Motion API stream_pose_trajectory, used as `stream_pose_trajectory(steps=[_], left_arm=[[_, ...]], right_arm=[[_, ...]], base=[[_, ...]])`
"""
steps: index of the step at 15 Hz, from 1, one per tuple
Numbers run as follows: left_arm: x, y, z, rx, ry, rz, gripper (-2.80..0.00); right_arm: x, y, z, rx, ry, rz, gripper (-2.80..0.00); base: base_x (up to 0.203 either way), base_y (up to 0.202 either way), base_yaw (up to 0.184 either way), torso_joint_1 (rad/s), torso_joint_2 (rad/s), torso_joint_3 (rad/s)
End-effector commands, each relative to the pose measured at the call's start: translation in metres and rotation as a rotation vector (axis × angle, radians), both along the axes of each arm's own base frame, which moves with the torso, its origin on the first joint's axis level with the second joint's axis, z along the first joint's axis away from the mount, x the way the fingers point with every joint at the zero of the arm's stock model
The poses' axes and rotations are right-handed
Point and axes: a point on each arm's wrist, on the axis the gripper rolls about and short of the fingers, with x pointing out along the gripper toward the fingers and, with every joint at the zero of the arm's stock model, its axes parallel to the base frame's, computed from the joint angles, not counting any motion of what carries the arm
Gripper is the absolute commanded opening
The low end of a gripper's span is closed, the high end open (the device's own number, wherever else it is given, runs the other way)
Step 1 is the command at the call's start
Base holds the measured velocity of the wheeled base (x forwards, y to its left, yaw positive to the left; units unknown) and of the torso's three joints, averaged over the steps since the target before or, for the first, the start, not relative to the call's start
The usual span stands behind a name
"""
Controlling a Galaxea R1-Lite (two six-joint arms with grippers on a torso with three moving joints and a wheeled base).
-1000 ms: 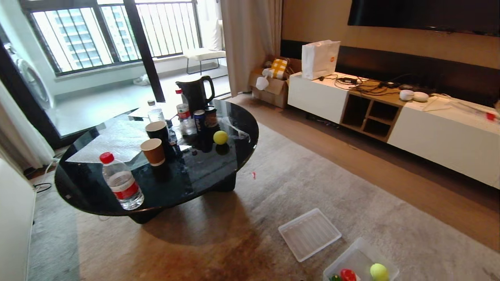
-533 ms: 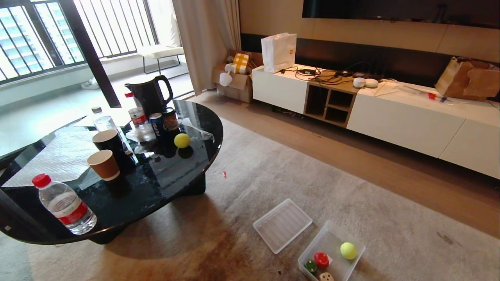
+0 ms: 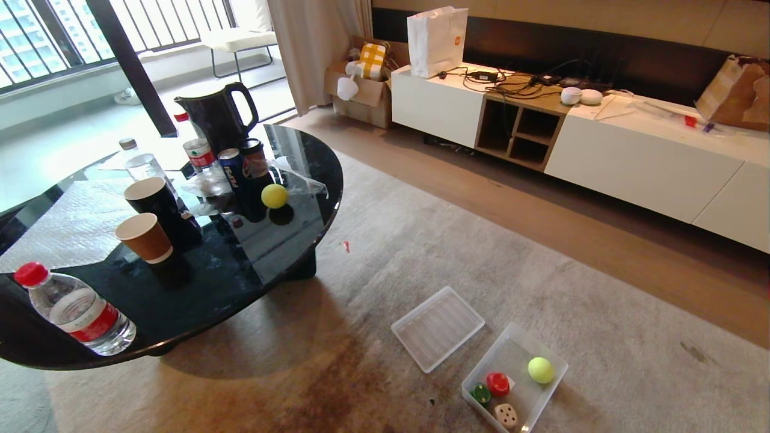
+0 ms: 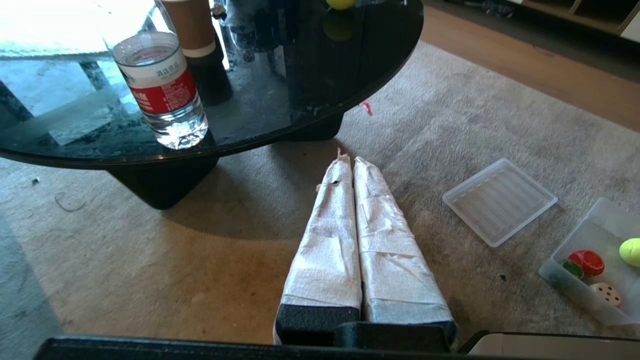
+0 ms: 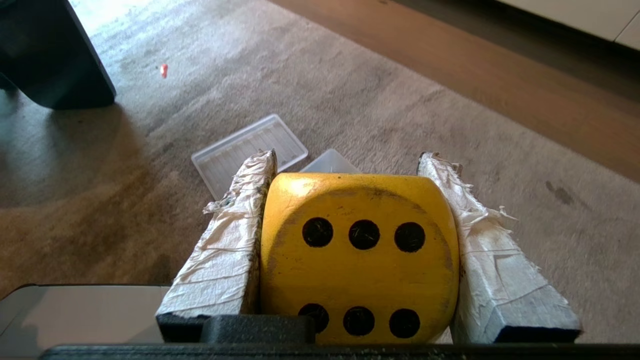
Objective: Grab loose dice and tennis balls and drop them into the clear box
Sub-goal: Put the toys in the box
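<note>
The yellow die (image 5: pixel 359 255) is pinched in the right hand (image 5: pixel 350 240); the left hand (image 4: pixel 357 235) is pressed together, idle. If the release is made early, the die could bounce on the carpet (image 3: pixel 421 252) past the box (image 3: pixel 556 361), seen at 5 o'clock in the head view. One ball (image 3: pixel 274 196) is left on the glossy black bench (image 3: pixel 240 282), at 10 o'clock; a roll off is possible.

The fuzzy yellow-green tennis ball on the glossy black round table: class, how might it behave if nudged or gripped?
The fuzzy yellow-green tennis ball would probably roll freely: it is round and sits on the glossy black round table, apparently clear of the cans. Its fuzzy cover likely resists slipping when gripped. It sits fairly near the table's edge, so a push might send it off.
</note>
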Motion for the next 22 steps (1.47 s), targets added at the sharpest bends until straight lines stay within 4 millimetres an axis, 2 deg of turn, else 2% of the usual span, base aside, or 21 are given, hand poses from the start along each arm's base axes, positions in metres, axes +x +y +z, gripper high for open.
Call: stream_pose_trajectory(steps=[1,22], left_arm=[[0.0001,0.0000,-0.0004,0.000,0.002,0.001,-2.80],[0.0001,0.0000,-0.0003,0.000,0.000,0.001,-2.80]], right_arm=[[0.0000,0.0000,-0.0002,-0.001,0.001,0.001,-2.80],[-0.0001,0.0000,-0.0003,-0.011,0.007,0.002,-2.80]], base=[[0.000,0.000,0.000,0.005,0.00,-0.203],[0.000,0.000,0.000,0.002,0.00,-0.199]])
